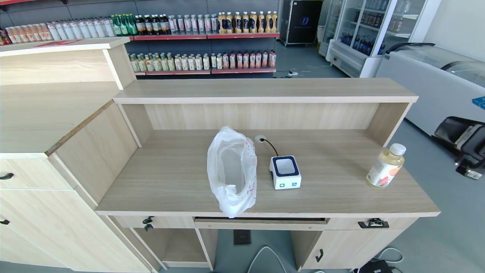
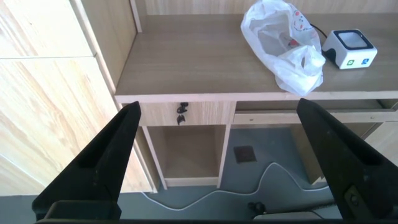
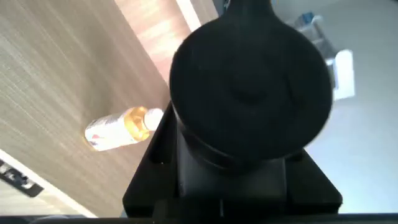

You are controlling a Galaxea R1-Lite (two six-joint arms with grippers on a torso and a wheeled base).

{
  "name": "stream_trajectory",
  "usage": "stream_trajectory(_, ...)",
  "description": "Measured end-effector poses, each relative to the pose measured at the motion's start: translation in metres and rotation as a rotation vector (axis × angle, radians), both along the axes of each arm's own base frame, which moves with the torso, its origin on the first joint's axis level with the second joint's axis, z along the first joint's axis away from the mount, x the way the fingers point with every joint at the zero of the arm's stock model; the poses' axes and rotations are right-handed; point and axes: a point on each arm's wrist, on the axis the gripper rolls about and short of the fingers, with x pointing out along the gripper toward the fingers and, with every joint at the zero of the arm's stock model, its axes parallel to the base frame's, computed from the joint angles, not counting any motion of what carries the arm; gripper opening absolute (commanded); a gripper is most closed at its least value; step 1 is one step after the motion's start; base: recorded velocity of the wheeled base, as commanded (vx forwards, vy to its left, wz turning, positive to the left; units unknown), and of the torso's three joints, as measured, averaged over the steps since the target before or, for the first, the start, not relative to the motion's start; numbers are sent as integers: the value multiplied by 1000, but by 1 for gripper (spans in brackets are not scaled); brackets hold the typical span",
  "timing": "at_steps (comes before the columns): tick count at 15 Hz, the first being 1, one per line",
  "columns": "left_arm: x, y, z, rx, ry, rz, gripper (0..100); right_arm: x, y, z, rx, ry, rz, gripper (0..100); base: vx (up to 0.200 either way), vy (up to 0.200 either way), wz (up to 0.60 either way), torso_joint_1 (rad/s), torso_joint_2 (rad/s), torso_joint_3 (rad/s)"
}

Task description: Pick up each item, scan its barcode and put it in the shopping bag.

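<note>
A bottle (image 1: 386, 165) of pale yellow drink with a white cap stands upright near the counter's right end; in the right wrist view the bottle (image 3: 121, 127) lies beyond a round dark thing held in my right gripper. A white plastic shopping bag (image 1: 232, 170) stands with its mouth gaping at the counter's middle, just left of the white barcode scanner (image 1: 285, 171). My right gripper (image 1: 467, 159) hangs off the counter's right end, apart from the bottle. My left gripper (image 2: 217, 162) is open and empty, well above the height of the counter top, in front of the counter's left part, with the bag (image 2: 283, 43) and scanner (image 2: 352, 48) beyond it.
The wooden counter (image 1: 333, 197) has a raised back shelf (image 1: 265, 91) and a taller cabinet (image 1: 45, 113) on its left. A cable (image 1: 267, 144) runs from the scanner to a hole in the top. Drawers and an open knee space (image 2: 193, 149) lie beneath.
</note>
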Motion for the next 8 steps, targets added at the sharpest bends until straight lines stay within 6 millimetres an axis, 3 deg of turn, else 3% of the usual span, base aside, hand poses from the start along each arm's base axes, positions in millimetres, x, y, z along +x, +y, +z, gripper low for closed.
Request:
stream_trajectory(2,0,0,0,0,0,0,100,-15,-25,-7,261,82,-125,0,0,0,0,0,0,0)
stream_trajectory(3,0,0,0,0,0,0,100,-20,-29,-10,355,114,-157,0,0,0,600,2,-2,2)
stream_trajectory(8,0,0,0,0,0,0,100,-22,-26,1,613,29,-288,0,0,0,600,1,6,3)
